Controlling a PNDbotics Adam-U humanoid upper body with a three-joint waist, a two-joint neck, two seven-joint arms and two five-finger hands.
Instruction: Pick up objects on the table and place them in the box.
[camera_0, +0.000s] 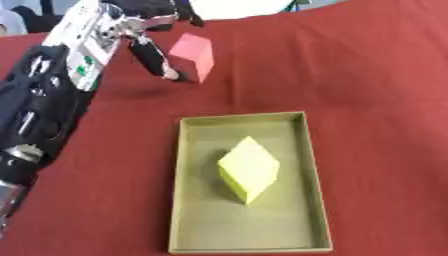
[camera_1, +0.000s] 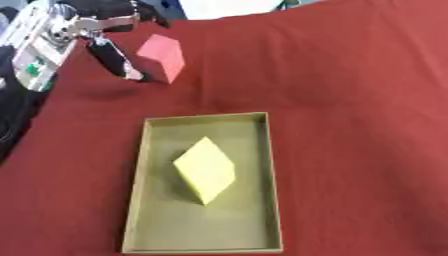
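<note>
Your robot's left hand (camera_0: 144, 30) is up at about eleven o'clock, reaching in from the left side over the red tablecloth (camera_0: 367, 75). The pink block (camera_0: 194, 54) sits right by it, flat on the cloth, with a corner turned toward you. One dark finger (camera_0: 156, 61) points down along the block's left side, and its tip is at the block's bottom edge, touching it or very nearly. Other dark fingers stretch out past the far side of the block, with a gap between, up near the far edge of the table. So the hand does not look wrapped around the pink block. The arm behind the hand is black and silver and runs down the left side to about eight o'clock. The box (camera_0: 179, 200) is a flat olive-green tray, and it lies at about six o'clock, well apart from the pink block. Inside the box is a yellow block (camera_0: 249, 169), lying flat, turned so its top looks like a diamond, near the middle of the tray floor. Your right hand does not show in either view.
</note>
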